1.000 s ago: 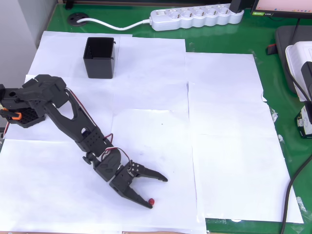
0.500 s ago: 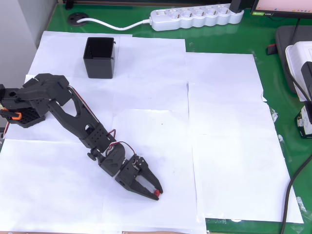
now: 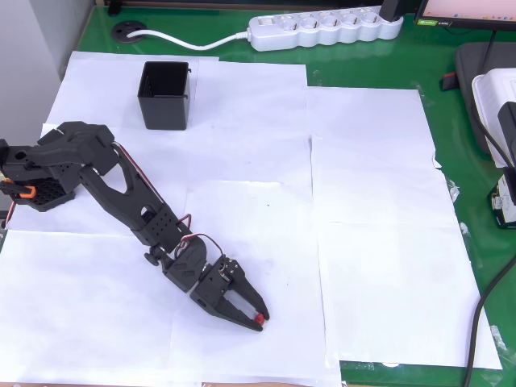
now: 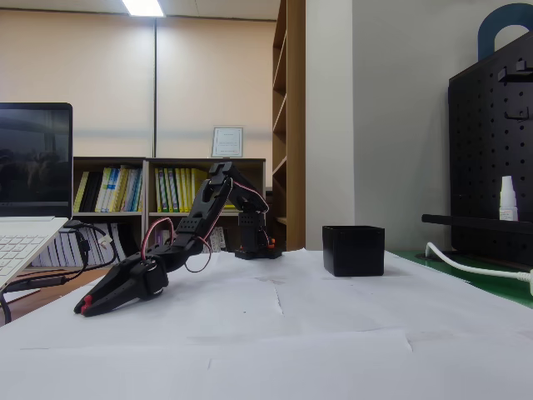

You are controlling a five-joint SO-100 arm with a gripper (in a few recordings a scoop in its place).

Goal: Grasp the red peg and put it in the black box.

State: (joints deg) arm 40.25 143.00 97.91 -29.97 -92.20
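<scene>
The red peg (image 3: 259, 321) sits at the very tip of the gripper (image 3: 255, 316), low on the white paper (image 3: 379, 242) near the table's front edge in the overhead view, a little left of the middle. The jaws are drawn together around it, so they look to be pinching the peg between their tips. In the fixed view the same tip (image 4: 82, 311) rests down at the paper, and a speck of red (image 4: 84, 312) shows there, though it is too small to be sure how squarely it is seated.

The peg is a tiny rounded nub, far smaller than the jaws. I judge it very light and stiff, and, being round, apt to roll or squirt out sideways if squeezed off-centre. The best hold is across its middle, right at the fingertips, with steady pressure through the lift.

The black box (image 3: 165, 95) stands open-topped near the far left corner of the paper, well apart from the gripper, with the arm's base (image 3: 36, 173) at the left edge between them. A white power strip (image 3: 322, 28) lies along the far edge of the green table (image 3: 451, 129).
</scene>
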